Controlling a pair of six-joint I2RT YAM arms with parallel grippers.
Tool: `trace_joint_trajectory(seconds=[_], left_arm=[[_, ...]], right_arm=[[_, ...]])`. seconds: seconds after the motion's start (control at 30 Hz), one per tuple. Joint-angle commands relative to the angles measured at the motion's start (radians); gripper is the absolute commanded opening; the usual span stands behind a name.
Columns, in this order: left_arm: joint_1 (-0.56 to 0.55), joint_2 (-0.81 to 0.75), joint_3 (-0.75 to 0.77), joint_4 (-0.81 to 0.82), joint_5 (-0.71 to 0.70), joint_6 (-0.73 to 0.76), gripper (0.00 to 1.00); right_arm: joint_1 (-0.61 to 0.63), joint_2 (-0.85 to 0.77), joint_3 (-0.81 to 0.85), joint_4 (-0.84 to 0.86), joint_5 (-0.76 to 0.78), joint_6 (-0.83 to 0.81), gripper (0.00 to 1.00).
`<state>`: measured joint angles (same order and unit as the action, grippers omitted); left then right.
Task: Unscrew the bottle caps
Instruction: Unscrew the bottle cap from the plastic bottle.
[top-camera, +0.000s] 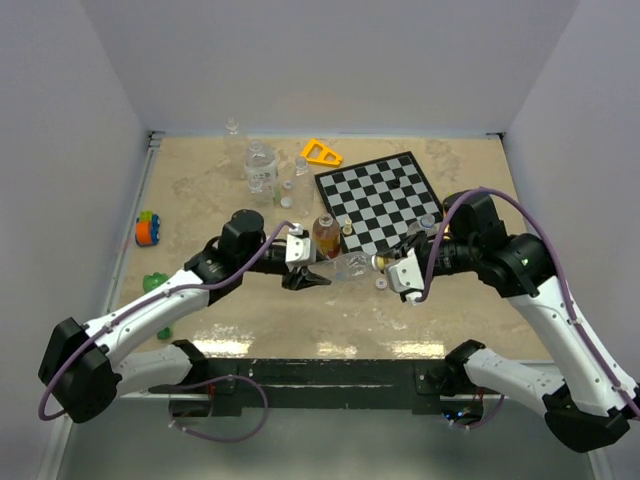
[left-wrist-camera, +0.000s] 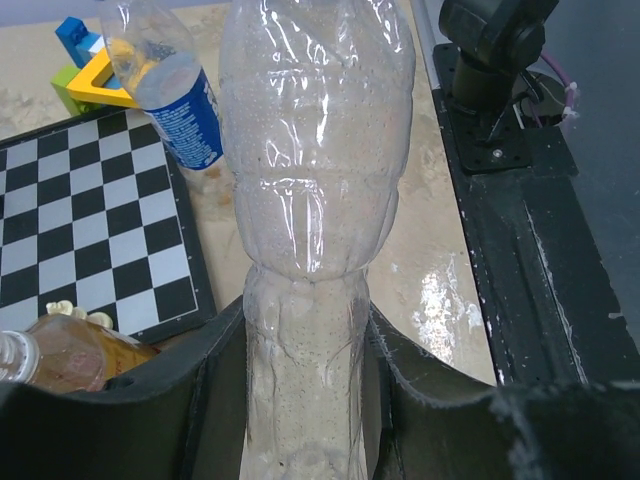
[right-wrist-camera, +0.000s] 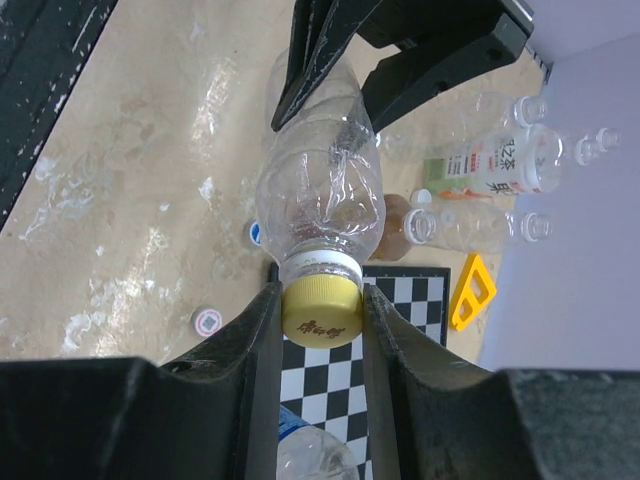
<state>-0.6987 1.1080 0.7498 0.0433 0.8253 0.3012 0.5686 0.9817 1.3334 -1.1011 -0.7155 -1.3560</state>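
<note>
Beige marbled desk, midair above it: left hand clamps an empty-looking clear crinkled plastic bottle; right hand pinches its yellow round plastic screw cap, seated on the neck.

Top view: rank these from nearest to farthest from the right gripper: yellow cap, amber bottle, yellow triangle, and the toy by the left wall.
From the right gripper:
1. yellow cap, clamped between its fingers.
2. amber bottle, just to its left.
3. yellow triangle, toward the far wall.
4. toy, at the table's left edge.
</note>
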Motion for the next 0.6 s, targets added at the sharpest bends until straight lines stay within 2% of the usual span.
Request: trace_joint_trajectory(seconds=[0.0,0.07,0.1,0.27,0.4,0.47,0.57], left_arm=[[-0.008,0.001,0.056,0.010,0.040,0.024,0.00],[-0.010,-0.022,0.051,0.006,0.000,0.033,0.00],[-0.013,-0.042,0.040,0.003,-0.030,0.039,0.00],[-0.031,-0.151,-0.033,0.015,-0.152,0.050,0.00],[-0.048,-0.233,-0.098,-0.003,-0.261,0.058,0.00],[-0.051,-0.286,-0.138,-0.005,-0.313,0.053,0.00],[-0.058,-0.374,-0.185,-0.010,-0.383,0.038,0.00]], right_arm=[[0.007,-0.041,-0.043,0.131,0.001,0.046,0.00],[0.007,-0.060,-0.053,0.174,-0.004,0.128,0.01],[0.005,-0.070,-0.059,0.190,-0.005,0.167,0.05],[0.004,-0.100,-0.069,0.279,-0.007,0.366,0.45],[-0.025,-0.118,-0.037,0.270,-0.056,0.461,0.69],[-0.051,-0.133,-0.023,0.279,-0.071,0.526,0.76],[-0.093,-0.153,-0.011,0.259,-0.104,0.569,0.81]])
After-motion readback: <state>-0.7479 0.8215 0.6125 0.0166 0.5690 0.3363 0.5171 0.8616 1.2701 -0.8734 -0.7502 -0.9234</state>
